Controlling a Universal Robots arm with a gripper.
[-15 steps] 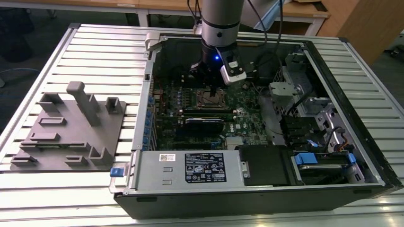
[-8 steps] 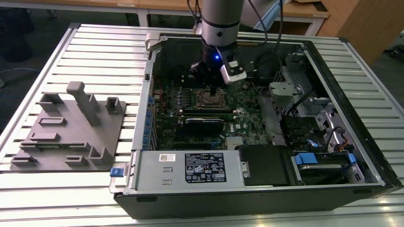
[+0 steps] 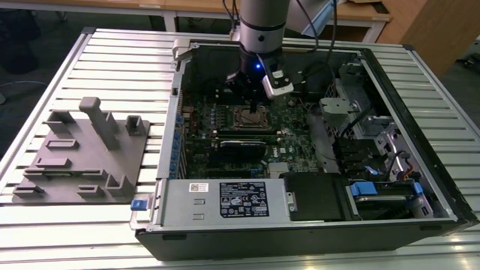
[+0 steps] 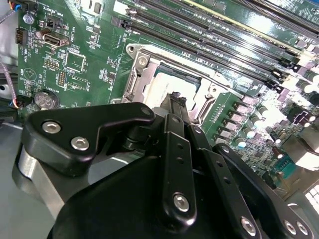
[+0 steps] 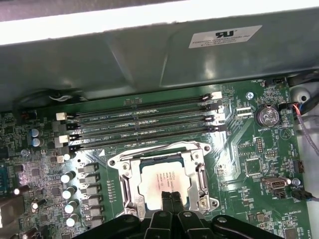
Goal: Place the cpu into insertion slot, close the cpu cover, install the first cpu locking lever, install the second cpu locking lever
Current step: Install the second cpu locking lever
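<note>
The gripper hangs directly over the insertion slot, its two black fingers drawn together with nothing between them. In both wrist views the fingertips stand at the socket's edge, just above the chip face; whether they touch it cannot be told.

The cpu lies flat inside the insertion slot — its dull silver-grey face shows through the square window of the cpu cover. The cover is down over the socket, framing the chip on all visible sides. In the second wrist view the same arrangement appears: the cpu pale within the silvery frame of the cpu cover, the gripper rising in front of it. The state of the locking levers cannot be made out.

Just beside the socket run four long black memory slots, parallel to one socket edge. Near the socket on another side stands a row of small silver capacitors. A round coin battery sits well apart from the socket, past the ends of the memory slots.

In the exterior view the gripper is lowered into the open computer case, over the insertion slot on the green motherboard. The case lies on a slatted metal table; a grey fixture block rests on the table at the exterior view's left of the case.
</note>
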